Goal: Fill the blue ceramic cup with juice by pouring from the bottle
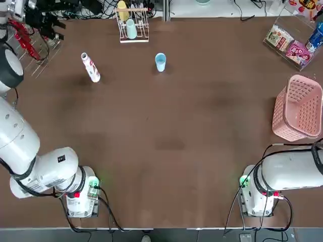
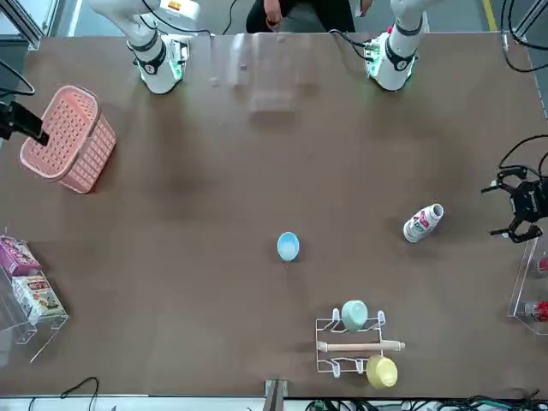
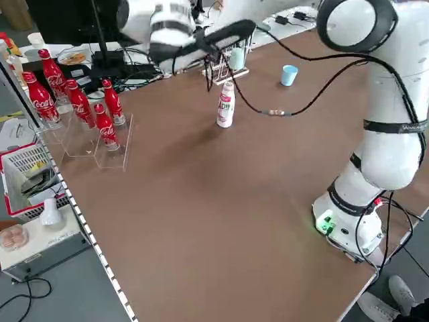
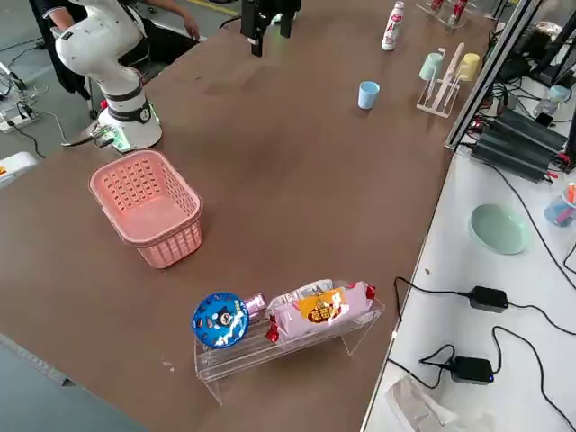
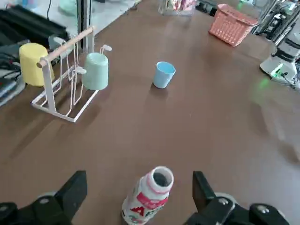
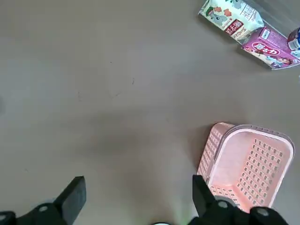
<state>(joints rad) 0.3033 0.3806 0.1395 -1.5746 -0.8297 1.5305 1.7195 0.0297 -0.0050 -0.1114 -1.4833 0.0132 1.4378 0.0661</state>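
Top view puts the bottle (image 1: 91, 67) upright toward the bench's far left corner, with the blue cup (image 1: 160, 62) standing well apart from it, near the middle of the far edge and just in front of a mug rack (image 1: 132, 25). The left pincer (image 5: 138, 183) is raised by the left edge, aimed at the bottle. Its fingers are spread wide and hold nothing, and a clear gap separates them from the bottle. The right pincer (image 6: 139, 185) is also spread and empty, hanging over bare bench on the right side near the pink basket (image 1: 298, 108).

To my eye this fits two stages equally. The bottle could be about to be grasped for the pour, or it could have been set back down after one. Either way the care needed is the same: the bottle is tall and narrow, and from the left wrist view its mouth looks uncapped. So the fingers should stay square to its sides and well clear of the neck, since a sideways brush could tip it.

No view looks deep enough into the cup to show whether it holds juice. The bottle's fill level is hidden by its label.
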